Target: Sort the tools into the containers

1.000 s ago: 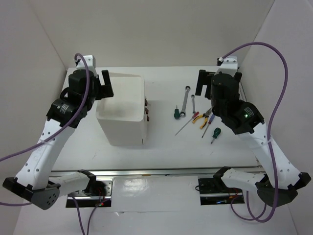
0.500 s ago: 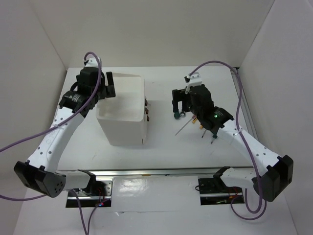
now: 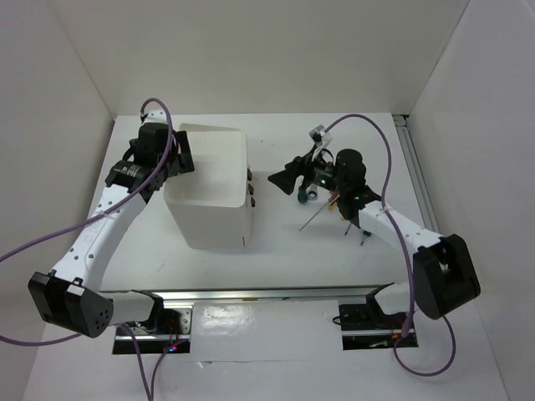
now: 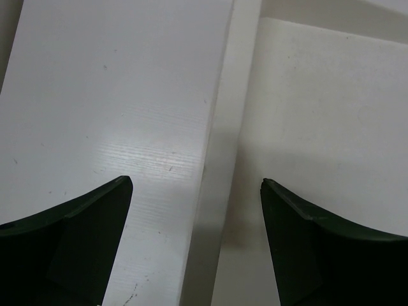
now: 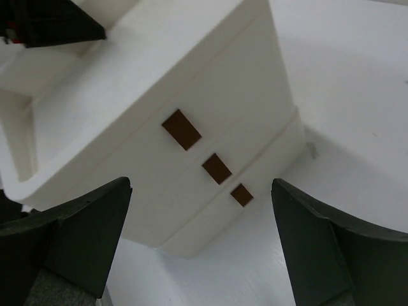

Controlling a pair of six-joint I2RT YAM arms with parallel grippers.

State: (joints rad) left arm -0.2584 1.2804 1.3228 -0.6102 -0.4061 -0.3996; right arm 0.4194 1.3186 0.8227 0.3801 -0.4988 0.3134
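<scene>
Tools (image 3: 301, 198) sit half-hidden behind the right arm (image 3: 393, 221) — left fingers (image 4: 64, 242) and right fingers (image 5: 70, 236) gape open.

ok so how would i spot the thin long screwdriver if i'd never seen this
Find the tall white box left of centre on the table. Right of it, just nearside of the right hand, a bare metal rod slants toward the near edge: the thin screwdriver. Its neighbours show coloured handles; this one is needle-slim and red-handled.
</scene>
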